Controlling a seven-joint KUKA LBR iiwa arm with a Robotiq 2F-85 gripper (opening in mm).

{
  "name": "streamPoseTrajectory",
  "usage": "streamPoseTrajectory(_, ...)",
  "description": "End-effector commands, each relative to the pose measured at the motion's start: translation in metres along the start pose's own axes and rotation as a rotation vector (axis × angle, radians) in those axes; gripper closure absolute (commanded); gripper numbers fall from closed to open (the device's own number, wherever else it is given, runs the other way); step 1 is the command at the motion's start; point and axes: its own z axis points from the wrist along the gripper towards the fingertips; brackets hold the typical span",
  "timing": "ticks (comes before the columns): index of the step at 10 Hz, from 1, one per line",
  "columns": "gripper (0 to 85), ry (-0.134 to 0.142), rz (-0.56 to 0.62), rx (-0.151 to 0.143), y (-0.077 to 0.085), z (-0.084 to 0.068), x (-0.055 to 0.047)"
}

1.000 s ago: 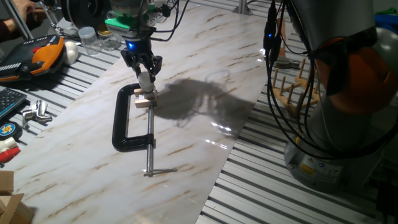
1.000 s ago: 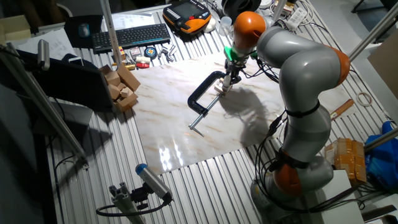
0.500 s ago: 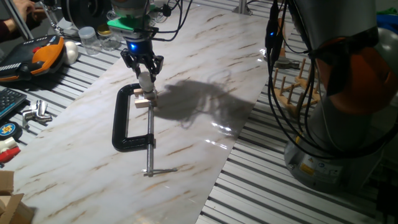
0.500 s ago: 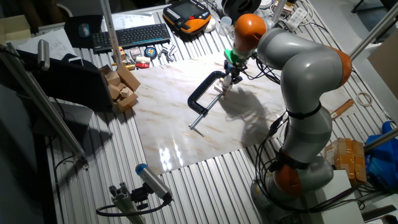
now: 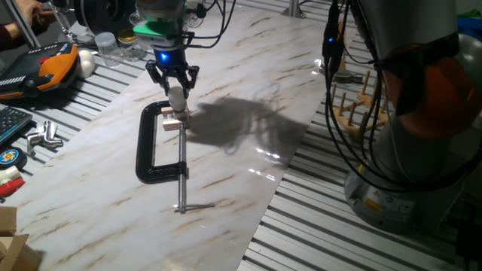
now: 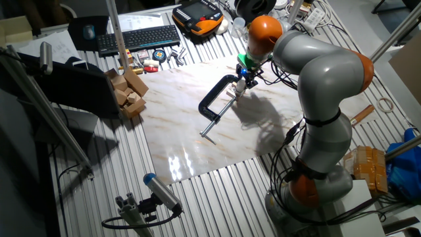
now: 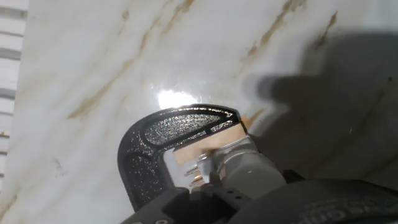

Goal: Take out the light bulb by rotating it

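Note:
The light bulb (image 5: 177, 97) is frosted white, and its silvery base points down at a small wooden block (image 5: 174, 123). A black C-clamp (image 5: 148, 154) lies flat on the marble board (image 5: 226, 98) and grips that block. My gripper (image 5: 175, 88) comes straight down from above and is shut on the bulb's round top. In the other fixed view the gripper (image 6: 243, 79) holds the bulb (image 6: 241, 85) over the clamp (image 6: 212, 100). The hand view looks past the bulb (image 7: 249, 167) to the block (image 7: 202, 148) and the clamp's curved frame (image 7: 155, 140). Whether the base is still in its socket is hidden.
An orange-and-black tool (image 5: 47, 68), a white ball (image 5: 87, 62) and clear jars (image 5: 105, 47) lie at the back left. A wooden peg rack (image 5: 355, 105) and hanging cables (image 5: 329, 53) stand right of the board. The keyboard (image 6: 138, 38) and stacked wooden blocks (image 6: 128, 92) sit beyond the board's left side.
The hand has turned a little about its vertical axis with the bulb in its grip. The clamp and block have not moved.

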Motion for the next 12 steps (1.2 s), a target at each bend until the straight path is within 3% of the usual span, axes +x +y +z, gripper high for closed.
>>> streamPoseTrajectory(1,85.0,-0.001,-0.015,-0.002,0.0000,0.0000,0.0001)
streamPoseTrajectory(5,85.0,0.003,-0.097,0.005,0.0000,0.0000,0.0003)
streamPoseTrajectory(9,85.0,-0.011,-0.256,0.011,-0.0007,-0.0015,0.0006)
streamPoseTrajectory(12,85.0,-0.002,-0.353,0.023,-0.0010,-0.0030,0.0010)
